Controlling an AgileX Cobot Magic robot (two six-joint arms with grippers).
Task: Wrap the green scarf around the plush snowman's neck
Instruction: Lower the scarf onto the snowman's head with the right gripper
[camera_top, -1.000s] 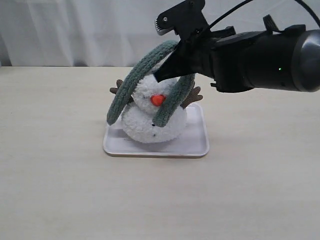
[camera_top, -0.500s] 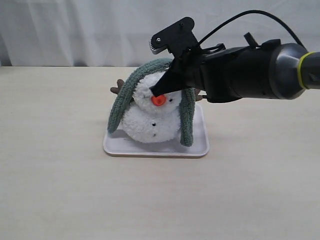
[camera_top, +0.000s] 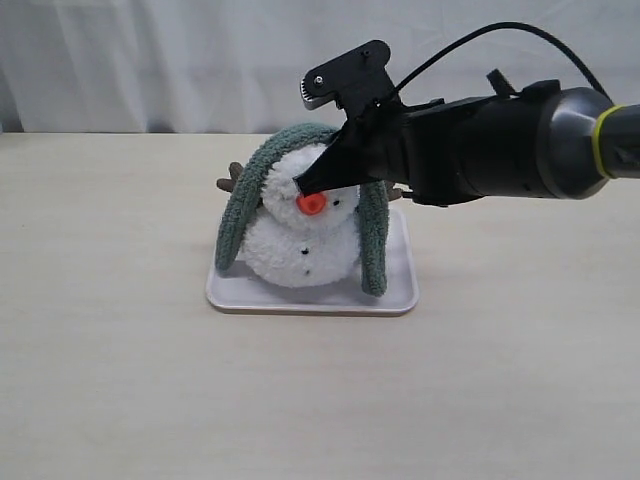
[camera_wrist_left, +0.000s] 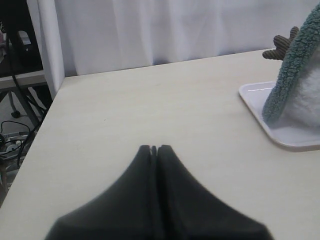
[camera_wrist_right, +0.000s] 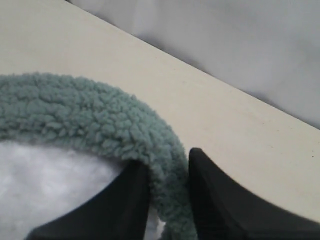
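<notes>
The plush snowman (camera_top: 300, 250) sits on a white tray (camera_top: 390, 295), orange nose facing the exterior camera. The green scarf (camera_top: 245, 190) lies arched over the top of its head, one end hanging down each side of the body to the tray. The neck crease (camera_top: 300, 222) under the nose has no scarf across its front. My right gripper (camera_top: 308, 183) is at the head's upper right, partly open around the scarf (camera_wrist_right: 90, 115), whose strip runs between its fingers (camera_wrist_right: 210, 190) above the white plush (camera_wrist_right: 45, 180). My left gripper (camera_wrist_left: 155, 148) is shut and holds nothing, away from the tray (camera_wrist_left: 260, 97).
A brown twig arm (camera_top: 232, 180) sticks out behind the scarf on the left. White curtain backs the beige table (camera_top: 120, 380). In the left wrist view the table's edge and cables on the floor (camera_wrist_left: 15, 135) show.
My right gripper came down and slightly left, lowering the scarf onto the snowman's head. The scarf's right end dropped from in front of the face to hang beside the body.
</notes>
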